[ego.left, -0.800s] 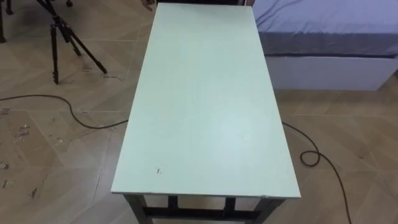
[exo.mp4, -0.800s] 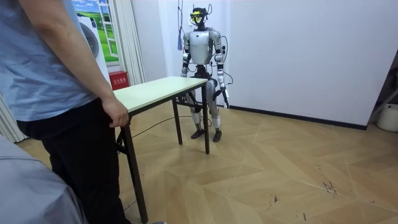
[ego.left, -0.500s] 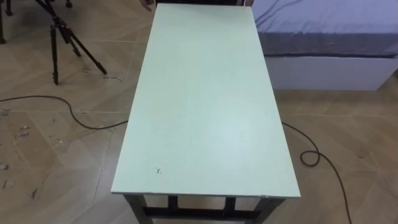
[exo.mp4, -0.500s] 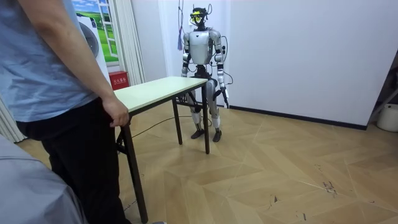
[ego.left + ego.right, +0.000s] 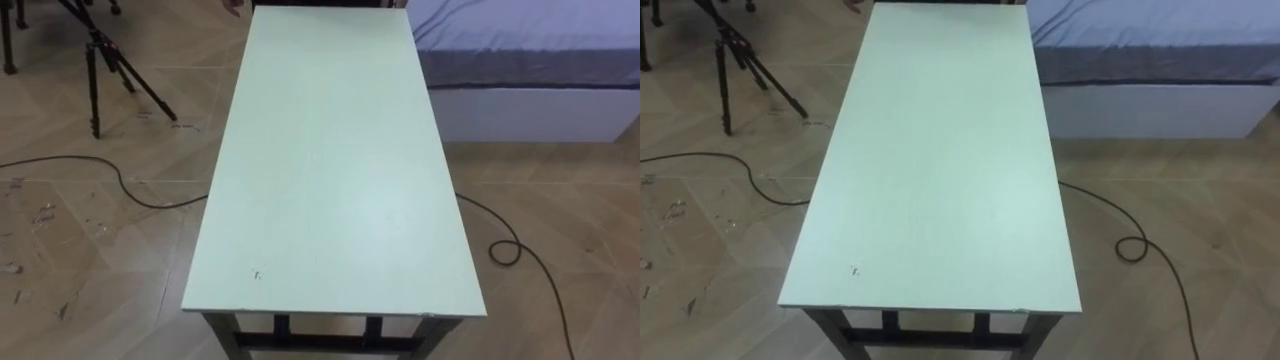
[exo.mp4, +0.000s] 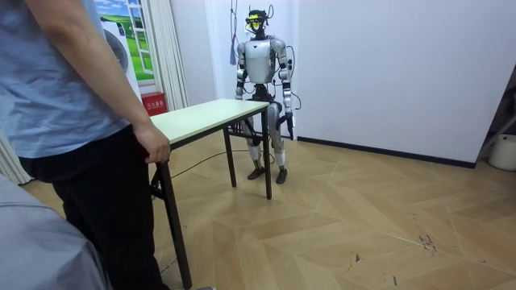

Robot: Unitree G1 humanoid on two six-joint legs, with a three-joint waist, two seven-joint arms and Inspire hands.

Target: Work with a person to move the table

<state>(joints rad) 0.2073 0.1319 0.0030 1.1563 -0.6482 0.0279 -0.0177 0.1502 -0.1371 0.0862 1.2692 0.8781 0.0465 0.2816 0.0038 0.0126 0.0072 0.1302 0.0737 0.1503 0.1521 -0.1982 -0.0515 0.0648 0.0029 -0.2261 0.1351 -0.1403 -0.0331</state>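
Table (image 5: 330, 170) recorded with its short near end directly below the head camera and its long axis running away from the robot. Its legs are judged to be on the floor, so the lift is judged not yet begun. Tabletop bare apart from a small dark speck (image 5: 258, 273) near the near-left corner; no label is made out on it.

In the room view the robot is seen upright at that end. Left hand (image 6: 289, 127) is hung low beside the thigh, apart from the table; whether it is open or closed cannot be told. The right arm is lost behind the tabletop's corner, so the right hand's state cannot be told either.

Cable (image 5: 130, 185) noted on the floor to the left, tripod (image 5: 100, 60) further off, bed (image 5: 520, 50) at the far right.

At the far end a person (image 6: 72, 121) stands with the person's hand (image 6: 151, 147) curled over the edge, presumably set to share the carry. Red box (image 6: 153, 103) by the wall bears print too small to be read.
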